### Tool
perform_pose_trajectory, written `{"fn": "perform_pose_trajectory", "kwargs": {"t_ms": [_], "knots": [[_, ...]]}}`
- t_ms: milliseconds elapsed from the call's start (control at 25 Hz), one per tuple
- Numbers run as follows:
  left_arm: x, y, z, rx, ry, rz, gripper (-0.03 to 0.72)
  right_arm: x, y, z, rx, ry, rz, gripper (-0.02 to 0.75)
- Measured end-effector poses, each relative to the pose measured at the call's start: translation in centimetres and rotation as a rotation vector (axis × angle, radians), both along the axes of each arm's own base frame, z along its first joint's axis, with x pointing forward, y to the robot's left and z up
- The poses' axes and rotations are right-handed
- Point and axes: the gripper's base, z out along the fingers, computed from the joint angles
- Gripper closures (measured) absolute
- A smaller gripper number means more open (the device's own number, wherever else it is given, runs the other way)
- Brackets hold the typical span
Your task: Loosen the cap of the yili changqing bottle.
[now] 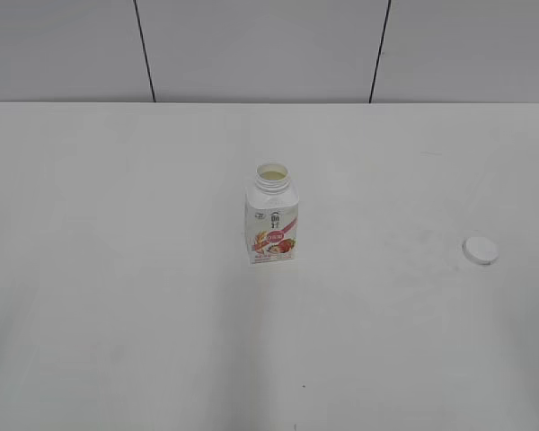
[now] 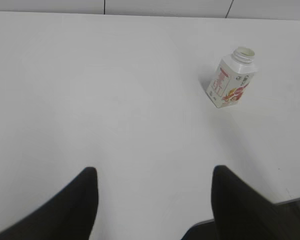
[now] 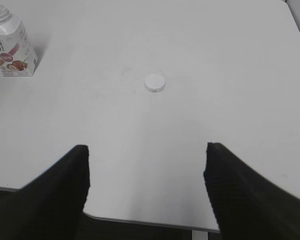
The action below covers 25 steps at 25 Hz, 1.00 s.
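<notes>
1. The yili changqing bottle (image 1: 272,215) stands upright near the middle of the white table (image 1: 117,269), a little closer to the far edge than to the near one
2. Its wide round neck is open, with pale contents visible inside, and the label with the red strawberry picture and pink band faces the exterior camera
3. The cap (image 1: 480,250) is off the bottle; it lies flat on the tabletop well apart from it, towards the right edge and slightly nearer the front
4. In the left wrist view the left gripper (image 2: 155,200) hangs over the near part of the table with its two dark fingers (image 2: 80,205) spread wide and nothing between them; the bottle (image 2: 232,77) sits far ahead, up and to the right in that view
5. In the right wrist view the right gripper (image 3: 145,190) is near the front edge of the table, its fingers (image 3: 240,195) also wide apart and empty
6. From that same view the cap (image 3: 154,83) lies ahead of the gap between the fingers, and the bottle (image 3: 11,47) stands at the upper left
7. Neither gripper touches the bottle or the cap
</notes>
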Motion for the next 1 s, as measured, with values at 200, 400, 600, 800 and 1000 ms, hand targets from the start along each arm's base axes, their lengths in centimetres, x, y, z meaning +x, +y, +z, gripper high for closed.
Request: {"fn": "perform_pose_trajectory", "kwargs": {"t_ms": [200,400,600,800,1000], "knots": [[-0.03,0.17,0.01,0.025,-0.006,0.130,0.249,0.03,-0.33,-0.02,-0.033,-0.002,-0.024,0.172],[-0.09,0.16,0.02,0.033,-0.006,0.218,0.251,0.04,-0.44,-0.03,-0.044,-0.002,-0.031,0.172],[-0.09,0.16,0.02,0.033,-0.006,0.223,0.252,0.04,-0.45,-0.03,-0.046,-0.003,-0.032,0.172],[-0.09,0.16,0.02,0.033,-0.006,0.223,0.252,0.05,-0.45,-0.02,-0.046,-0.003,-0.032,0.172],[-0.09,0.16,0.02,0.033,-0.006,0.223,0.252,0.05,-0.46,-0.02,-0.048,-0.003,-0.033,0.172]]}}
